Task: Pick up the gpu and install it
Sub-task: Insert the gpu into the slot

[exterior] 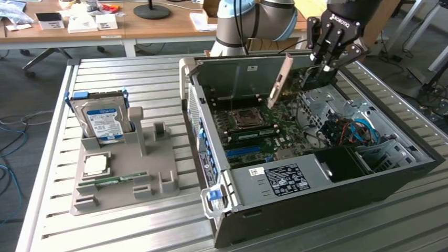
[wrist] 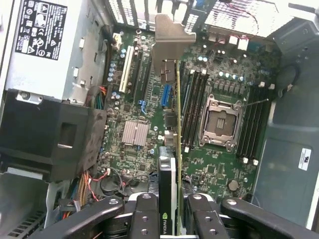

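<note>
I've got the pincer (exterior: 328,67) closed narrow on the gpu (exterior: 286,79), so I judge the pick-up part of the job done. The card hangs inside the open computer case (exterior: 315,210), which stands on the half of the bench (exterior: 126,220) toward the exterior view's right. The card is over the part of the case nearest the bench's far edge. In the exterior view it is tilted, with its metal end bracket (exterior: 282,86) leaning toward the case's rear wall. In the wrist view I see the gpu (wrist: 168,179) edge-on between the pincer's (wrist: 172,209) fingers (wrist: 144,211), running out over the motherboard (wrist: 209,164) to the bracket (wrist: 169,37). It sits beside the expansion slots (wrist: 141,74) and the empty processor socket (wrist: 222,119). The install is what's left: the card looks to be above the board, not seated, though I can't tell for sure whether its lower edge touches a slot. Near the bench's opposite side, the grey holder (exterior: 161,168) carries the hard drive (exterior: 105,118) and the memory stick (exterior: 112,180), well apart from the work.
</note>
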Robot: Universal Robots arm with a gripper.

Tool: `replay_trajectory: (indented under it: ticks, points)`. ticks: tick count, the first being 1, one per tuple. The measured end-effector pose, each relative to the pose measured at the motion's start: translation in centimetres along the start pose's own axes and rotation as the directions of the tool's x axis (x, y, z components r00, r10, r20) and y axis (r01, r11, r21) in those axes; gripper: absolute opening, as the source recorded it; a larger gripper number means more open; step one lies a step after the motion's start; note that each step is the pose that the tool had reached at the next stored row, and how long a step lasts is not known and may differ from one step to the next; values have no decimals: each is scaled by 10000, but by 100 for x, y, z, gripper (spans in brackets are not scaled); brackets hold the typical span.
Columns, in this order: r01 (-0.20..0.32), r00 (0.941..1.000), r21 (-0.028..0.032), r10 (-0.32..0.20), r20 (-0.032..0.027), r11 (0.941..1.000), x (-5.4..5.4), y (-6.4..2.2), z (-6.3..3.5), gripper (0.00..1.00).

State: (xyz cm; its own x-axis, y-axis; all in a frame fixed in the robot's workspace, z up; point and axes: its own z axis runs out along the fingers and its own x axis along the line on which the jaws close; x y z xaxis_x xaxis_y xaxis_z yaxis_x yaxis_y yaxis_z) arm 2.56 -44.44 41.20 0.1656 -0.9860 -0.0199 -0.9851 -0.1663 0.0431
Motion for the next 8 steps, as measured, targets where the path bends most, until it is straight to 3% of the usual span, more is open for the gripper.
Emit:
replay_trajectory:
  ticks: [8]
  points:
    - [-798,9968,15,798,35,9968,-1,7,12,27]
